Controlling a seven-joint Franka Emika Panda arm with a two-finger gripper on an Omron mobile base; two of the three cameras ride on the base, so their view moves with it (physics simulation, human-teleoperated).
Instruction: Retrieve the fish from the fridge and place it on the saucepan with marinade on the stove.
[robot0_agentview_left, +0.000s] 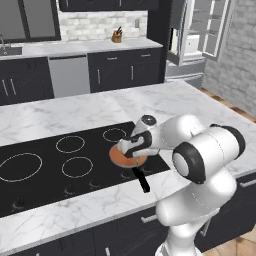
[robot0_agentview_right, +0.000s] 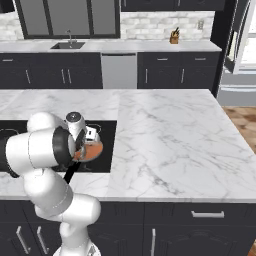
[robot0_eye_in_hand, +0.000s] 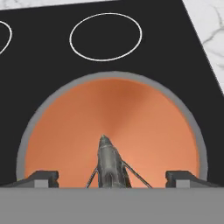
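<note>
Gripper (robot0_eye_in_hand: 112, 178) spread wide, the two finger tips (robot0_eye_in_hand: 41, 177) standing far apart at either side of the hand view; nothing pinched between them. One fish (robot0_eye_in_hand: 108, 162), pale silvery-grey, directly below the gripper and midway between the tips; its long axis runs straight away from the hand, crosswise to the line joining the tips; it appears to lie on the marinade (robot0_eye_in_hand: 131, 118), released, though contact with the tips cannot be ruled out entirely at the lower edge. One saucepan (robot0_agentview_left: 127, 156) under the gripper, grey rim ringing the orange-red layer; black handle (robot0_agentview_left: 141, 181) pointing back toward the robot. Stove (robot0_agentview_left: 45, 185) beneath; four burner rings counted in the left base view. Fridge (robot0_agentview_left: 197, 35) well beyond, far right, door open. Judgement: placement looks done; coming move is a straight lift clear of the fish; single arm.
</note>
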